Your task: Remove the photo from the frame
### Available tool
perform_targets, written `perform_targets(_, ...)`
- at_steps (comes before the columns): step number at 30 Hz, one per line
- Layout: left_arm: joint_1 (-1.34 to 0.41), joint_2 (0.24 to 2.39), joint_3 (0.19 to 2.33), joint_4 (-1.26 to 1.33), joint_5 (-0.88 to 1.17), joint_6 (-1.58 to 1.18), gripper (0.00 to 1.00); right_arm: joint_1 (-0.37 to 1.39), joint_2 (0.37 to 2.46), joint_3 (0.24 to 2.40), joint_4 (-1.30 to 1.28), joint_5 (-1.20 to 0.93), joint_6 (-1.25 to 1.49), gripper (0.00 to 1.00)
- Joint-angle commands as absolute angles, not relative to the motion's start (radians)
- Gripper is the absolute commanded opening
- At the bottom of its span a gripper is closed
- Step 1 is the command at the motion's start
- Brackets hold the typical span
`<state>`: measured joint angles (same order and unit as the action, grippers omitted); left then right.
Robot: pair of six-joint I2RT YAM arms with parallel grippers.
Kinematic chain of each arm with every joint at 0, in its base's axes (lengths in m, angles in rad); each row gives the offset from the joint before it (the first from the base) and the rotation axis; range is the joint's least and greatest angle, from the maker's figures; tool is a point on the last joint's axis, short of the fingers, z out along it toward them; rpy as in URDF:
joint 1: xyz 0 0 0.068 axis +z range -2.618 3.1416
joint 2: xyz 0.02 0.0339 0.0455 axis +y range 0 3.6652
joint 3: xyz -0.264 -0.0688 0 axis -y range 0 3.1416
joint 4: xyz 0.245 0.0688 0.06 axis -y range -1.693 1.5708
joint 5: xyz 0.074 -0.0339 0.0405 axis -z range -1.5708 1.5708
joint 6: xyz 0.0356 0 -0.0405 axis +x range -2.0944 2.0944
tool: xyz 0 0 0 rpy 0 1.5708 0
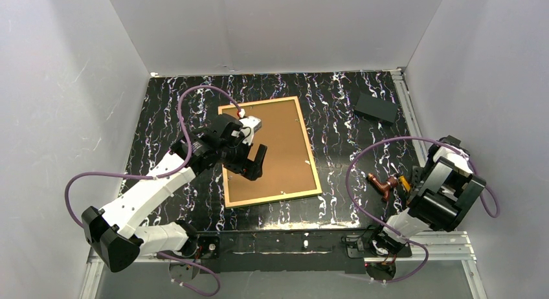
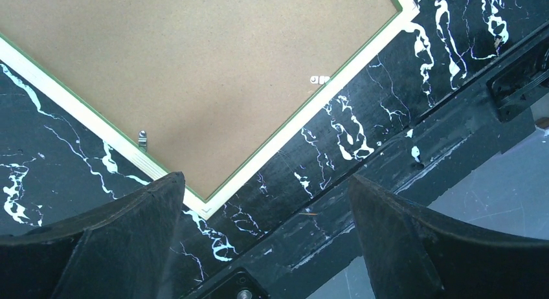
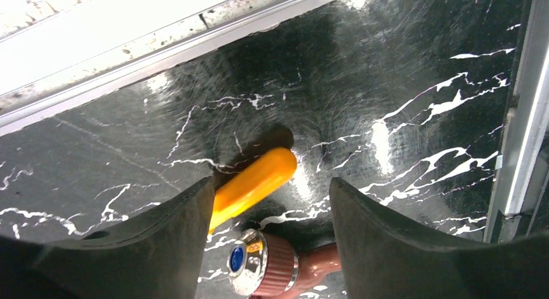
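The left gripper [image 2: 265,182] hangs wide open and empty over the near left corner of the thin rectangular green-edged picture frame [image 2: 285,134]. The frame lies face down on the black white-veined bench [image 1: 349,118], plain brown fibreboard backing panel [image 1: 278,150] uppermost, so the photo is hidden. The right gripper [image 3: 272,182], jaws apart, grips nothing above an orange rod-shaped handle [image 3: 256,179] and a copper-red tool [image 3: 278,270]

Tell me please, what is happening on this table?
The green-edged rectangular picture frame lies face down on the black marbled table, its brown fibreboard backing panel up. The left gripper hovers open over its near left part. The right gripper, open, is off to the side above an orange handle and a copper-coloured tool. No photo shows.
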<state>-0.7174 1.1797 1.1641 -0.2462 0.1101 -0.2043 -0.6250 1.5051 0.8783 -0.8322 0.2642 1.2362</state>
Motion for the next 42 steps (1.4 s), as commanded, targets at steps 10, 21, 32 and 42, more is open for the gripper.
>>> perform_targets(10, -0.721, 1.168, 1.162, -0.31, 0.08, -0.188, 0.98, -0.555, 1.546, 0.827, -0.8, 0.377, 1.276, 0.37)
perform_targets(21, -0.72, 1.158, 1.159, -0.303, 0.093, -0.193, 0.98, -0.531, 1.466, 0.818, -0.802, 0.419, 1.227, 0.54)
perform_targets(32, -0.72, 1.16, 1.161, -0.305, 0.102, -0.197, 0.98, -0.49, 1.435, 0.86, -0.841, 0.369, 1.246, 0.91)
perform_targets(42, -0.72, 1.15, 1.159, -0.31, 0.083, -0.187, 0.98, -0.468, 1.638, 0.955, -0.885, 0.371, 1.324, 0.62)
